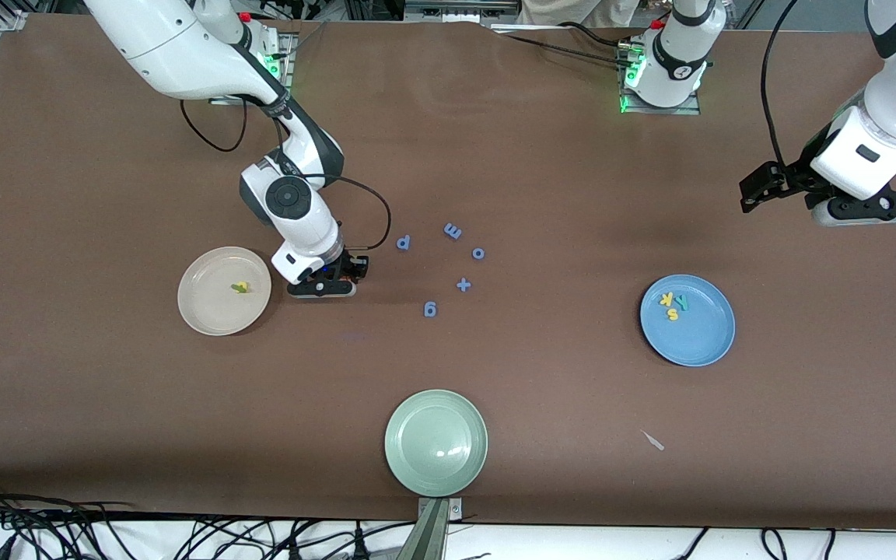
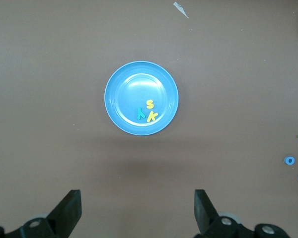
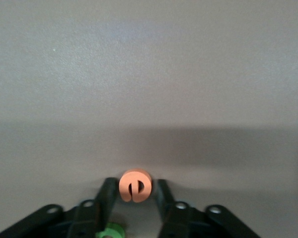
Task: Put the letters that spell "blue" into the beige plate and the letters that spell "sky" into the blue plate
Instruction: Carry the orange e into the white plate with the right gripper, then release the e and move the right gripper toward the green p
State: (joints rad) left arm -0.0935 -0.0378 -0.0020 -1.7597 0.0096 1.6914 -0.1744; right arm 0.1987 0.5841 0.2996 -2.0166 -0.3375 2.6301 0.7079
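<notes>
My right gripper (image 1: 323, 284) is low at the table beside the beige plate (image 1: 207, 315). In the right wrist view its fingers (image 3: 108, 191) stand either side of the orange "e" (image 3: 135, 186), open, with a thin gap on one side. The green "b" (image 3: 109, 231) lies just under the gripper. A yellow and a light green letter (image 1: 241, 287) lie in the beige plate. The blue plate (image 1: 697, 342) (image 2: 124, 94) holds the yellow "s" (image 2: 150, 104), yellow "k" (image 2: 152, 116) and teal "y" (image 2: 140, 114). My left gripper (image 1: 868, 210) (image 2: 137, 208) waits open and empty in the air at the left arm's end.
Several all-blue letters (image 1: 453, 231) lie scattered mid-table between the two plates. A pale green plate (image 1: 435, 443) sits near the table's front edge. A small white scrap (image 1: 653, 441) lies nearer the front camera than the blue plate.
</notes>
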